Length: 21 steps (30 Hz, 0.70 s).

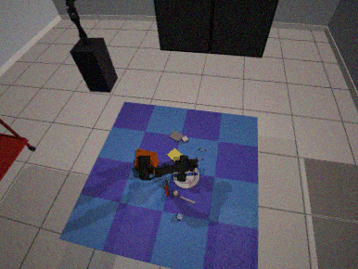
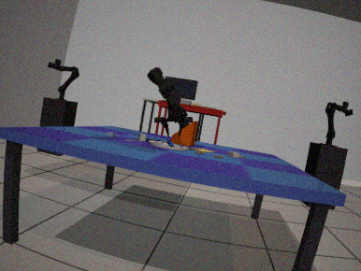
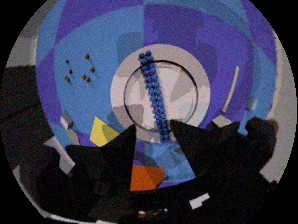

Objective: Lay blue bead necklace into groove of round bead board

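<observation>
Wrist view shows the end effector (image 1: 185, 170) (image 2: 174, 135) (image 3: 153, 124) part-spread, blue necklace (image 1: 190, 174) (image 2: 170, 144) (image 3: 154, 90) crossing the board's (image 1: 186, 185) (image 2: 158, 145) (image 3: 119, 90) rim.

Spreads out as a table (image 1: 232, 241) (image 2: 206, 165) (image 3: 95, 35) checkered in blue and purple, on dark legs. Carries a round white board (image 1: 186, 186) (image 2: 159, 145) (image 3: 204, 95), with a yellow piece (image 1: 174, 154) (image 2: 205, 150) (image 3: 101, 132), a mallet (image 1: 185, 198) (image 3: 231, 90) and scattered brown beads (image 3: 87, 56) near it. Also bears an orange block (image 1: 147, 155) (image 2: 188, 135) (image 3: 146, 177) and some small gray blocks (image 1: 175, 135).

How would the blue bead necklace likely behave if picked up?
The blue bead necklace would probably droop, being many small beads strung in a chain. Lying as two close rows, it may spread into a loop when lifted. Its round beads could roll a little against the fingertips.
</observation>
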Each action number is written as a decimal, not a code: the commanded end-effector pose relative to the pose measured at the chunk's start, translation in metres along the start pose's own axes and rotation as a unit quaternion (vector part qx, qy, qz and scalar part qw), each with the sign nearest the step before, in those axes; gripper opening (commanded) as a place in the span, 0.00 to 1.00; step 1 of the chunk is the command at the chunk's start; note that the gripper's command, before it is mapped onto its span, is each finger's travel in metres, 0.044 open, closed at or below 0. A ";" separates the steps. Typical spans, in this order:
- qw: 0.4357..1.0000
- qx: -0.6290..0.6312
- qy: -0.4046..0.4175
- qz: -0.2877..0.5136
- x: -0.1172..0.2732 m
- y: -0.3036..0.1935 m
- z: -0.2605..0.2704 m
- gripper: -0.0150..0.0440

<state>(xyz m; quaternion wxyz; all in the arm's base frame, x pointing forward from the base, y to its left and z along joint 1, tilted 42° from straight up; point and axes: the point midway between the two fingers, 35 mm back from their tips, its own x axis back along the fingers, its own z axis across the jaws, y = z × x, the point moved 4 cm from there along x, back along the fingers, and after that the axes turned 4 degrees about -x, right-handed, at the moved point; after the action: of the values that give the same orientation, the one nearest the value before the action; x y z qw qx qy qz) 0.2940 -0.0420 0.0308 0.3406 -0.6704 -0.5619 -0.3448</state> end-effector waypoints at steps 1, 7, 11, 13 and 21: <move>0.992 0.088 -0.086 -0.017 0.006 0.017 0.001 0.68; 0.992 0.088 -0.086 -0.017 0.006 0.017 0.001 0.68; 0.992 0.088 -0.086 -0.017 0.004 0.017 0.001 0.68; 0.992 0.088 -0.086 -0.017 -0.001 0.018 0.000 0.68; 0.993 0.082 -0.082 -0.021 -0.004 0.019 -0.001 0.68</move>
<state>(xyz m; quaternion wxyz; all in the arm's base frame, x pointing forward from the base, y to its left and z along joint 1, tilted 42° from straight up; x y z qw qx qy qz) 0.3119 -0.0475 0.0270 0.3408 -0.6548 -0.6278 -0.2467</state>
